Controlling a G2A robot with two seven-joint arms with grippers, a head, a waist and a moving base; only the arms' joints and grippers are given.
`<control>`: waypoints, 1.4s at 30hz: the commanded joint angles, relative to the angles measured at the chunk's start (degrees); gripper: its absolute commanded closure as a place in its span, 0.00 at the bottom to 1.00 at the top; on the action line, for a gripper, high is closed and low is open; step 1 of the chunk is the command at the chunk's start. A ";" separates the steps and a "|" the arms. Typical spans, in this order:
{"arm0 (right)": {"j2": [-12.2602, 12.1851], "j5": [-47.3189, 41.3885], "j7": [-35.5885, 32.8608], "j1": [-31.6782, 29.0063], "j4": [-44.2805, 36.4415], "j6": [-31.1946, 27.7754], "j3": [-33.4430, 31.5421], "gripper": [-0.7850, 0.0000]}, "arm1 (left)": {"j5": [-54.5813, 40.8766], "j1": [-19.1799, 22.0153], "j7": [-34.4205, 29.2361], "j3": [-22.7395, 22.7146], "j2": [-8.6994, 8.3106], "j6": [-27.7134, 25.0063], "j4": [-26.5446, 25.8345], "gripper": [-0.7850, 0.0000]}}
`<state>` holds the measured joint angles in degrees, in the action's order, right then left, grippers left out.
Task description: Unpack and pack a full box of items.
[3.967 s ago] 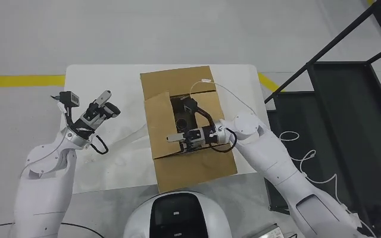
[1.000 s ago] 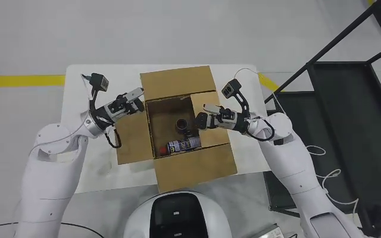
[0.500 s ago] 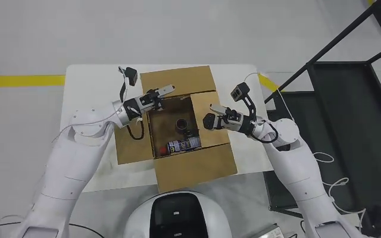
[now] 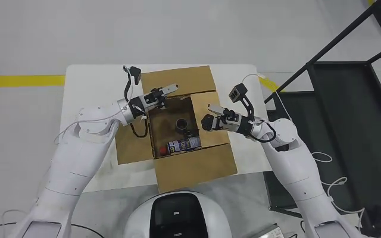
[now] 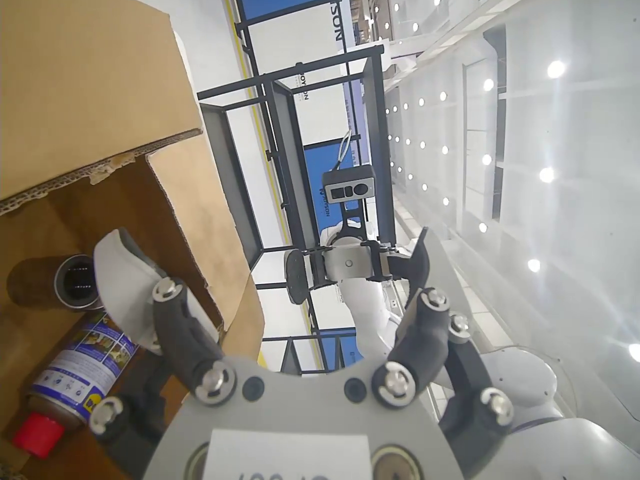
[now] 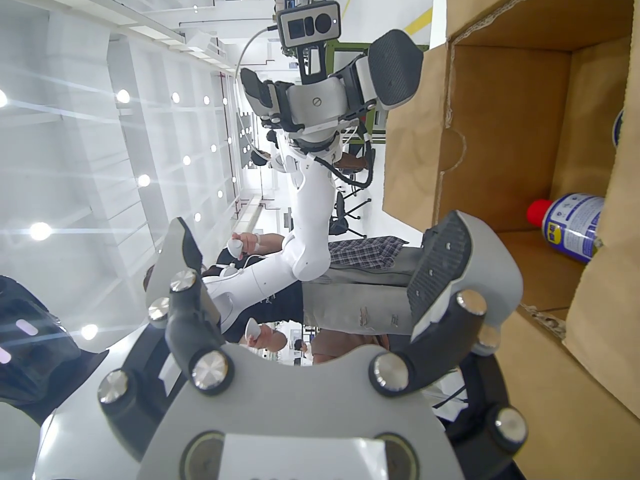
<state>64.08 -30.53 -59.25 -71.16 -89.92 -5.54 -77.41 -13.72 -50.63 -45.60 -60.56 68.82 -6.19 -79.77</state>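
top view puts the open cardboard box [image 4: 193,163] in the middle of the table [image 4: 95,89], and the spray can [image 4: 183,144] lies on its side along the near wall inside, long axis running left to right, red cap at the left end. a dark cylinder [image 4: 181,124] stands just beyond it, farther in. the left gripper [image 4: 167,95] hangs above the far left corner of the opening, spread wide and holding nothing; the right gripper [image 4: 208,116] sits at the right rim, also spread and empty. from the left one the can lies nearer and to the right; from the right one, nearer and to the left, down inside. the right gripper looks the closer of the two, and a grasp across the can's round body would want jaws set near-to-far. earlier the left gripper was out over the left flap [image 4: 132,146]; it has since swung right to the opening, while the right one has barely shifted. four seconds ago the right gripper was down over the opening.
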 commanded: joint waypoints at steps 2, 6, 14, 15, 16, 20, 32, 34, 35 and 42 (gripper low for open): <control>-0.12 1.60 0.64 -0.20 -0.58 0.64 0.07 0.00 | 0.07 -0.13 0.26 0.01 0.01 0.03 -0.02 0.00; -0.84 1.17 -2.59 -1.18 0.11 2.49 -2.59 0.00 | -1.02 0.58 1.59 2.24 0.79 0.64 1.32 0.00; -2.49 1.43 -8.16 -4.98 -0.23 6.14 -8.92 0.00 | -3.05 8.99 4.90 12.24 5.19 -1.66 14.42 0.00; -2.62 1.20 -8.67 -5.42 -0.47 6.50 -9.33 0.00 | -3.59 9.98 5.41 13.40 5.88 -2.22 16.20 0.00; -2.73 1.14 -9.17 -5.80 -0.69 6.87 -9.60 0.00 | -3.46 11.02 6.14 14.61 6.57 -2.68 18.10 0.00; -3.14 1.93 -11.11 -6.51 -1.64 7.89 -9.79 0.00 | -2.89 14.22 7.69 19.31 9.38 -5.16 24.41 0.00; -3.44 2.76 -13.22 -6.01 -3.06 9.69 -5.81 0.00 | -8.66 17.44 7.60 23.76 15.56 -17.25 35.98 0.00; -3.43 2.79 -13.40 -5.86 -3.74 9.90 -4.87 0.00 | -10.21 17.74 6.55 23.28 16.04 -20.08 36.17 0.00; -3.45 2.99 -13.41 -5.81 -4.12 10.03 -4.49 0.00 | -10.82 17.87 6.00 23.02 16.22 -21.13 36.19 0.00; -3.68 2.83 -13.93 -6.45 -8.12 10.81 -3.03 0.00 | -14.12 18.21 2.55 21.58 17.14 -24.19 35.40 0.00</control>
<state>60.43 -27.13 -72.96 -77.31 -97.22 5.15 -80.53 -27.65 -32.54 -42.64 -38.90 85.81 -30.46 -44.31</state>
